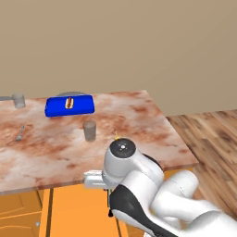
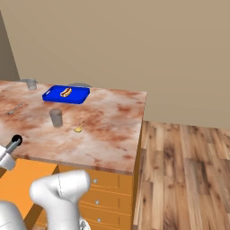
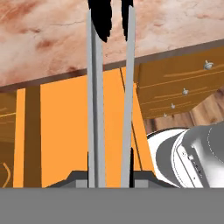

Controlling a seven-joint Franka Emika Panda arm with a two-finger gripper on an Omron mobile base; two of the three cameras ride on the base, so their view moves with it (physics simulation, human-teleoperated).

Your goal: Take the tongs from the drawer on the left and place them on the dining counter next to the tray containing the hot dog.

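Observation:
My gripper (image 3: 110, 175) is shut on the tongs (image 3: 95, 96). Their two grey metal arms run up the hand view to black ends over the edge of the dining counter (image 1: 139, 120). One black end of the tongs (image 2: 16, 140) pokes up at the left edge of the right base view, above the open drawer (image 2: 20, 182). The drawer's (image 1: 74, 213) plain orange inside lies below the hand. The blue tray (image 1: 85, 106) with the hot dog (image 1: 69, 102) sits at the far side of the counter, well away from the gripper.
A grey cup (image 1: 89, 130) stands mid-counter, with a tiny gold spoon (image 1: 115, 137) to its right and a small fork (image 1: 20, 133) to its left. A second cup (image 1: 18, 100) is at the far left. Shut drawers with silver knobs (image 2: 95, 181) sit under the counter, wood floor to the right.

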